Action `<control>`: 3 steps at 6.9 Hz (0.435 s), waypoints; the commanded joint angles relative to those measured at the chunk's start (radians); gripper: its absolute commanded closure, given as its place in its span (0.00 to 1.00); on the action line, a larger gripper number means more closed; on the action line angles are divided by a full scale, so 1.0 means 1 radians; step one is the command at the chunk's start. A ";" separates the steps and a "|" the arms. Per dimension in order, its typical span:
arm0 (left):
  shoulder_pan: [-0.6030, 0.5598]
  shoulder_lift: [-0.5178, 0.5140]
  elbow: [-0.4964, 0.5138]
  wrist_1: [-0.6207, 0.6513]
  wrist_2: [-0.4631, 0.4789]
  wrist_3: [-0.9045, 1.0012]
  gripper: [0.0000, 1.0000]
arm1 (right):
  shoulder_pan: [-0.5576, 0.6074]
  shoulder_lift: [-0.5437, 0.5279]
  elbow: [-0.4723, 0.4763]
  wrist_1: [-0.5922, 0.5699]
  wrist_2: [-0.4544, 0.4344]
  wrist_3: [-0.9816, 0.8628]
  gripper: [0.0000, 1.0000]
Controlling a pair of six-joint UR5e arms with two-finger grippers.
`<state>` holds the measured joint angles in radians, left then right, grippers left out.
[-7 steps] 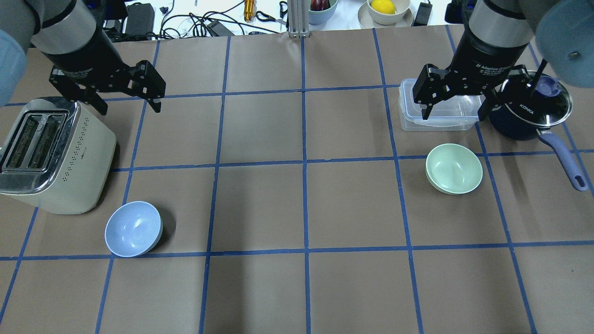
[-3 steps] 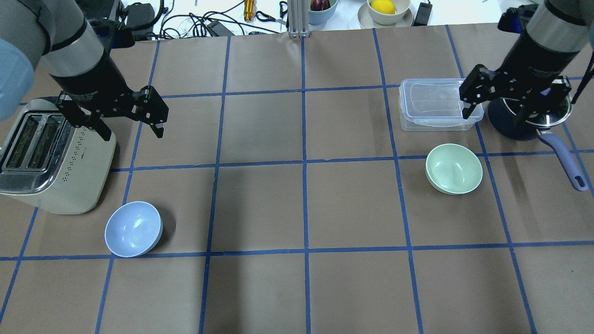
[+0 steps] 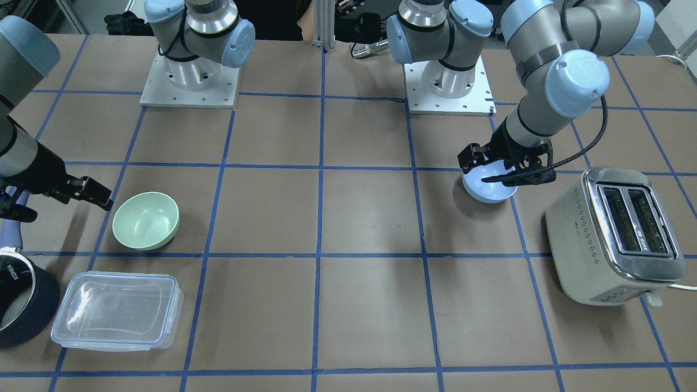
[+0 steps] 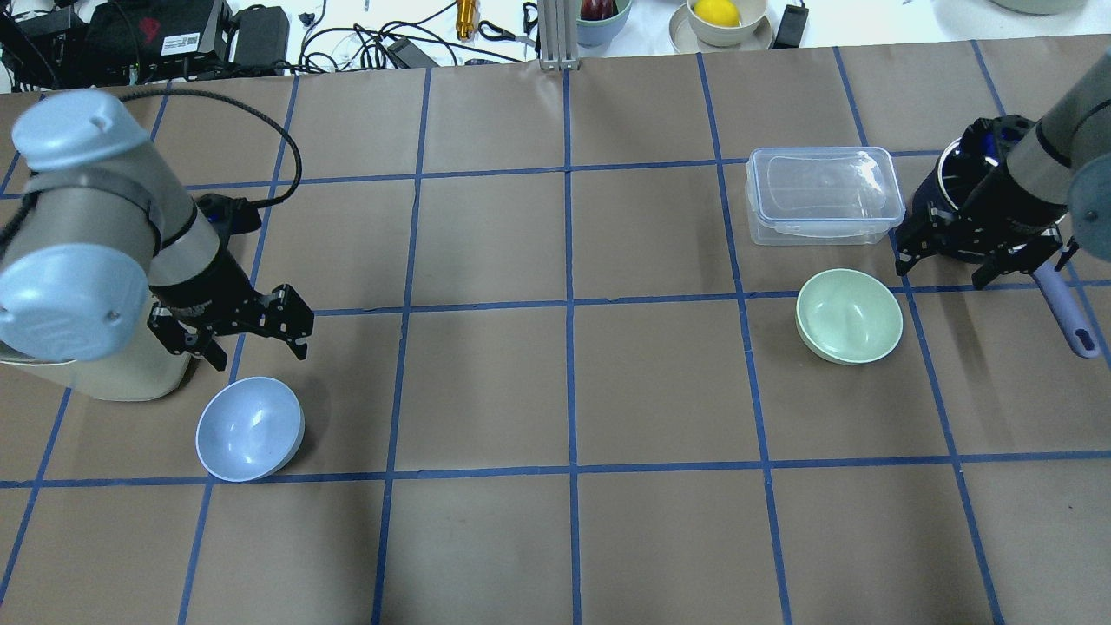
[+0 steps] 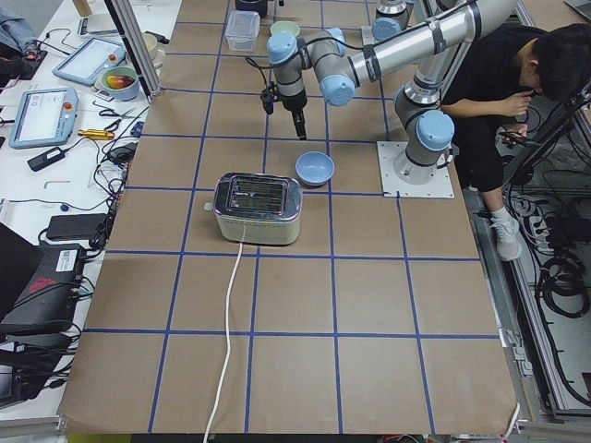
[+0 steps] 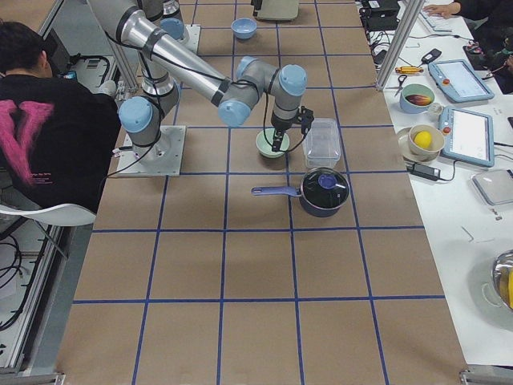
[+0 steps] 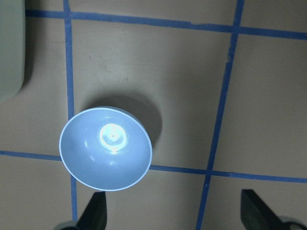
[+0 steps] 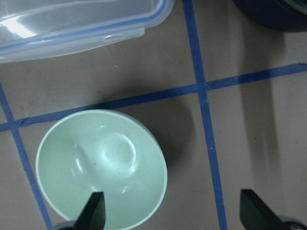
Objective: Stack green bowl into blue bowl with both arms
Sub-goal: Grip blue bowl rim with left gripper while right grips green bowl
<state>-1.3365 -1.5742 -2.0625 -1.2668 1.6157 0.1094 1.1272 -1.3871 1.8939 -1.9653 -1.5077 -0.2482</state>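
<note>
The pale green bowl (image 4: 849, 315) stands upright on the right of the table, also in the front view (image 3: 145, 220) and the right wrist view (image 8: 101, 168). The pale blue bowl (image 4: 250, 428) stands upright on the left near the toaster, also in the left wrist view (image 7: 105, 148). My left gripper (image 4: 258, 354) is open and empty, hovering just beyond the blue bowl. My right gripper (image 4: 942, 276) is open and empty, above the table just beyond and to the right of the green bowl. Its fingertips (image 8: 93, 211) show at the bottom edge of the right wrist view.
A cream toaster (image 3: 615, 234) stands next to the blue bowl, largely hidden by my left arm in the overhead view. A clear lidded container (image 4: 823, 195) and a navy saucepan (image 4: 955, 187) with a long handle (image 4: 1068, 312) stand just beyond the green bowl.
Both arms have come down closer to the table. The left gripper has left the toaster top for the blue bowl. The right has left the container and saucepan for the green bowl. Both stay open.
</note>
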 commanded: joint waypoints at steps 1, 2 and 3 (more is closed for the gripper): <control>0.013 -0.029 -0.186 0.196 0.001 0.015 0.01 | -0.007 0.098 0.019 -0.055 0.000 -0.016 0.00; 0.011 -0.032 -0.206 0.196 0.004 0.015 0.01 | -0.007 0.127 0.021 -0.052 0.001 -0.017 0.00; 0.013 -0.030 -0.226 0.201 0.007 0.018 0.11 | -0.006 0.144 0.021 -0.043 0.001 -0.019 0.08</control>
<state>-1.3249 -1.6035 -2.2574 -1.0781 1.6196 0.1244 1.1204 -1.2707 1.9133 -2.0143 -1.5069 -0.2642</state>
